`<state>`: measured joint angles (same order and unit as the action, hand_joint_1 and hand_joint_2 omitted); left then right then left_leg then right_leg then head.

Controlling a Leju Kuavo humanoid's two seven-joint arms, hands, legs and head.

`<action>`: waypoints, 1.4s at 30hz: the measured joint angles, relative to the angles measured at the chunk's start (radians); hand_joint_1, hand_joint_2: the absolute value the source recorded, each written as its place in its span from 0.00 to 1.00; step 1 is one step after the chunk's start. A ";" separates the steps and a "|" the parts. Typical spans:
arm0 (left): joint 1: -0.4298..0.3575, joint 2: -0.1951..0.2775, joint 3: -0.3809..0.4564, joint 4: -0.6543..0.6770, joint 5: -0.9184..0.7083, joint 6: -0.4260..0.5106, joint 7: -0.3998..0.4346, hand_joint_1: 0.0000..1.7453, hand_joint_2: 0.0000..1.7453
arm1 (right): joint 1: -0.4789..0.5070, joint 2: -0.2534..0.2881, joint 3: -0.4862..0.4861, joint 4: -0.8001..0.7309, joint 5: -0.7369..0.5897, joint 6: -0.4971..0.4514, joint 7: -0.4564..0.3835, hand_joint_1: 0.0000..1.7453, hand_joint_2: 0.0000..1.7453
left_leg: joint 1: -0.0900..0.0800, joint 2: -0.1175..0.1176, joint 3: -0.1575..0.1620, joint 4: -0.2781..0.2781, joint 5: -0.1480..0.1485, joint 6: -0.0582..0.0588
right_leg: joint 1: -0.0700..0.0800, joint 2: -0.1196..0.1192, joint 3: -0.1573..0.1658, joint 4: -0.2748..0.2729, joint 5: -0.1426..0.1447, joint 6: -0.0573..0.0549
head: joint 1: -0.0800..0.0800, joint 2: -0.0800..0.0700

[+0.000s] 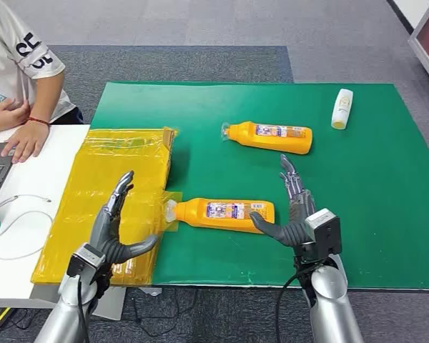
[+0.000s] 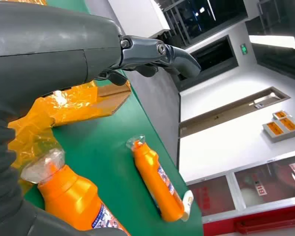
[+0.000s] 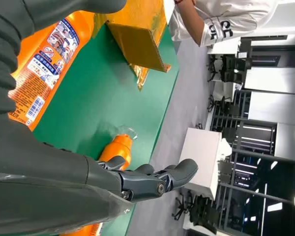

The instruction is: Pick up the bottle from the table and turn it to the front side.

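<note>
Hovering left of the near bottle (image 1: 223,213), the left hand (image 1: 114,227) is spreading its fingers, holding nothing. That bottle is lying flat on the green mat (image 1: 374,179), cap beside the yellow bag (image 1: 112,200). At its base, the right hand (image 1: 292,214) is gaping empty too (thumb nearly touching); a nudge risks rolling it.

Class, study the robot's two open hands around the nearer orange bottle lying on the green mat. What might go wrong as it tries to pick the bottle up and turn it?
1. The nearer orange bottle lies flat, so it may roll or slide when the right hand closes.
2. Its wrapped cap touches the yellow package; the left hand might snag that film.
</note>
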<state>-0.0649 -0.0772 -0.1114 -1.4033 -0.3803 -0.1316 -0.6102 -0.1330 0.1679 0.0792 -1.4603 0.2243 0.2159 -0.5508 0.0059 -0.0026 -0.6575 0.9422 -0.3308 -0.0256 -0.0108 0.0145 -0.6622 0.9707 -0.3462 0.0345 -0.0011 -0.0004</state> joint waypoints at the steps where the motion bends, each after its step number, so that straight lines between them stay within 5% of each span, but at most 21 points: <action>1: 0.000 0.000 0.000 0.000 0.000 0.000 0.000 0.00 1.00 | 0.000 0.000 -0.001 0.000 0.000 0.000 0.000 0.00 1.00 | 0.000 0.000 0.000 0.000 0.000 0.000 | 0.000 0.000 0.000 0.000 0.000 0.000 | 0.000 0.000; 21: -0.001 0.005 0.017 0.003 -0.009 -0.006 -0.002 0.00 1.00 | -0.008 -0.017 0.002 0.045 0.116 -0.037 0.008 0.00 1.00 | 0.000 0.000 0.000 0.000 0.000 0.000 | 0.000 0.000 0.000 0.000 0.000 0.000 | 0.000 0.000; 29: -0.039 0.008 0.006 0.032 0.010 -0.025 -0.009 0.00 1.00 | -0.127 -0.124 0.181 0.216 0.350 -0.100 0.007 0.00 1.00 | 0.000 0.000 0.000 0.000 0.002 0.001 | 0.000 0.000 0.000 0.000 0.002 0.001 | 0.000 0.000; 42: -0.073 0.017 -0.037 0.093 0.034 -0.020 -0.014 0.00 1.00 | -0.347 -0.246 0.481 0.480 0.397 -0.112 0.067 0.00 1.00 | 0.000 0.000 -0.001 0.000 0.003 0.000 | 0.000 0.000 0.000 0.000 0.003 0.001 | 0.000 0.000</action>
<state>-0.1374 -0.0603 -0.1481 -1.3105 -0.3465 -0.1517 -0.6242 -0.4802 -0.0785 0.5602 -0.9800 0.6209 0.1036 -0.4839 0.0058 -0.0028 -0.6580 0.9422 -0.3273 -0.0252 -0.0109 0.0145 -0.6622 0.9707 -0.3434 0.0358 -0.0012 -0.0004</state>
